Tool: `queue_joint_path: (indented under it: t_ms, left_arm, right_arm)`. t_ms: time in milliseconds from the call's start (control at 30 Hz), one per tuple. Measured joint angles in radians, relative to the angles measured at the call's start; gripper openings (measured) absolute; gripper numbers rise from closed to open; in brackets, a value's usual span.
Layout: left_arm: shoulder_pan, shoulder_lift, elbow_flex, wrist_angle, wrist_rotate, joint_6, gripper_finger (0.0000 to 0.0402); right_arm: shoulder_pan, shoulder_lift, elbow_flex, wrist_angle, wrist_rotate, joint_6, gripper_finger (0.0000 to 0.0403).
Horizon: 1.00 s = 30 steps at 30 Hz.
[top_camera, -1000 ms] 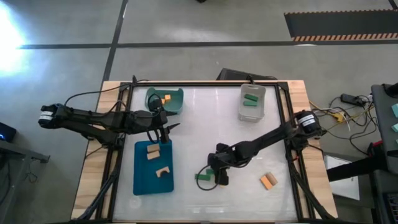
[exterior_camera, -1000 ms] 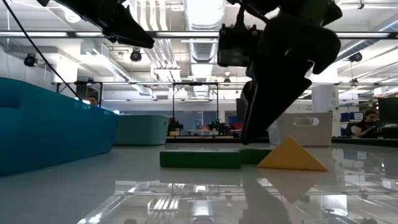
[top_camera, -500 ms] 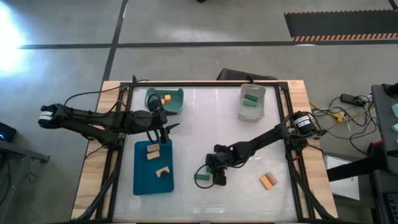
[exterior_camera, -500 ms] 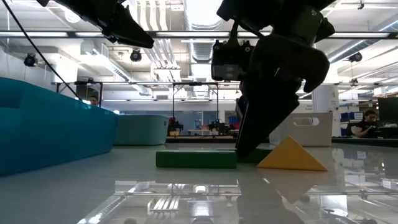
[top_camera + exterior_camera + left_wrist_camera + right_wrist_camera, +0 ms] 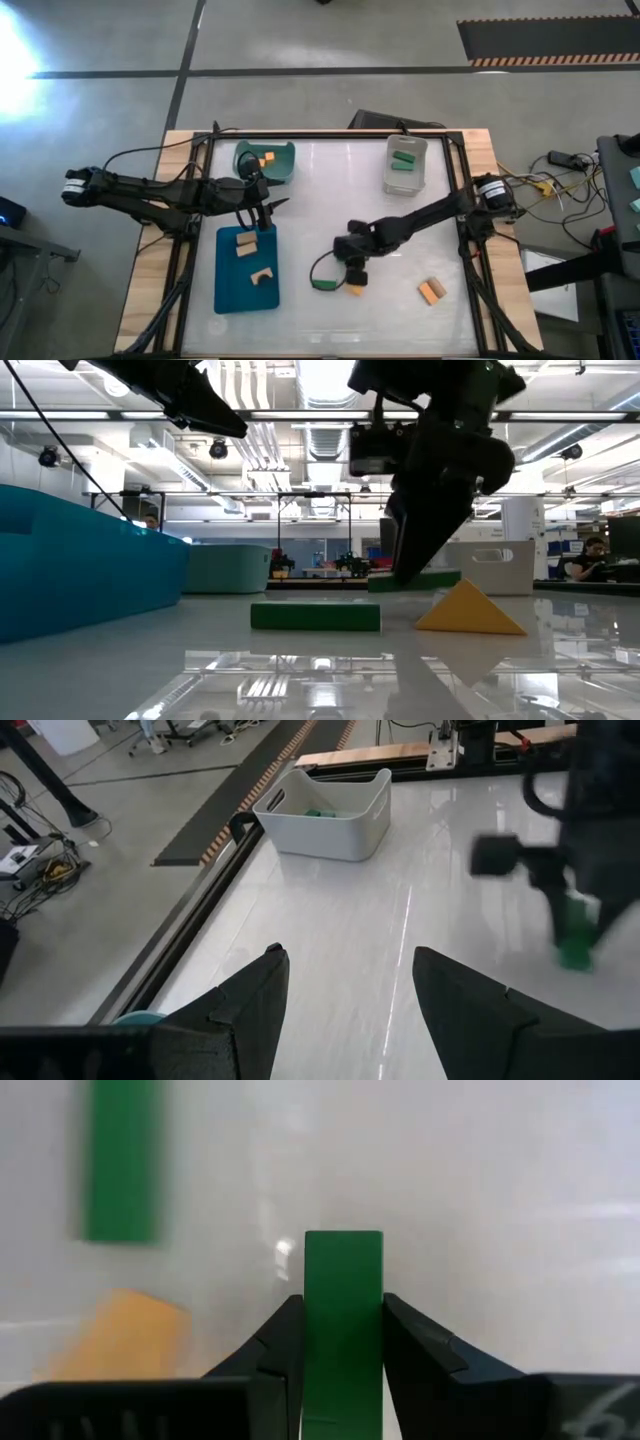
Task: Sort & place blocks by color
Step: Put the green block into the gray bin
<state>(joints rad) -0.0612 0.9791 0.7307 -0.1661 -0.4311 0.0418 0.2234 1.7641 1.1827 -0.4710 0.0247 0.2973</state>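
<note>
Over the middle of the table in the high view, the right gripper (image 5: 355, 268) hung just above a green block (image 5: 325, 285) and an orange wedge (image 5: 354, 289), while the left gripper (image 5: 262, 215) waited by the far end of the blue tray (image 5: 232, 290) holding tan blocks (image 5: 245, 243). The clear bin (image 5: 405, 176) with green pieces stood well apart, so a long carry lay ahead.

In the low view, the held green block (image 5: 414, 581) was clear of the glossy tabletop, and it jutted sideways from the fingers; a hold near one end might have let it pivot or slip.

In the left wrist view, that arm's fingers (image 5: 245, 995) stood spread and empty.

In the right wrist view, the dark fingers (image 5: 275, 1345) were clamped on the smooth, painted, square-edged bar (image 5: 343, 1315), a slick surface that could have slid.
</note>
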Motion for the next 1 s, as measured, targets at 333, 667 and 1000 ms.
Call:
queue_joint_path:
  t_ms: [333, 667, 1000]
  left_arm:
    - [0.0, 0.0, 0.0, 0.0, 0.0, 0.018, 0.0199]
    - [0.0, 0.0, 0.0, 0.001, 0.0, 0.02, 0.0199]
    - [0.0, 0.001, 0.0, 0.0, 0.0, 0.024, 0.0199]
  right_arm:
    - [-0.211, -0.232, 0.041, -0.341, 0.138, -0.019, 0.0093]
    - [-0.631, -0.448, -0.044, -0.419, 0.257, 0.296, 0.0094]
    - [-0.938, -0.424, -0.239, -0.175, 0.229, 0.442, 0.0095]
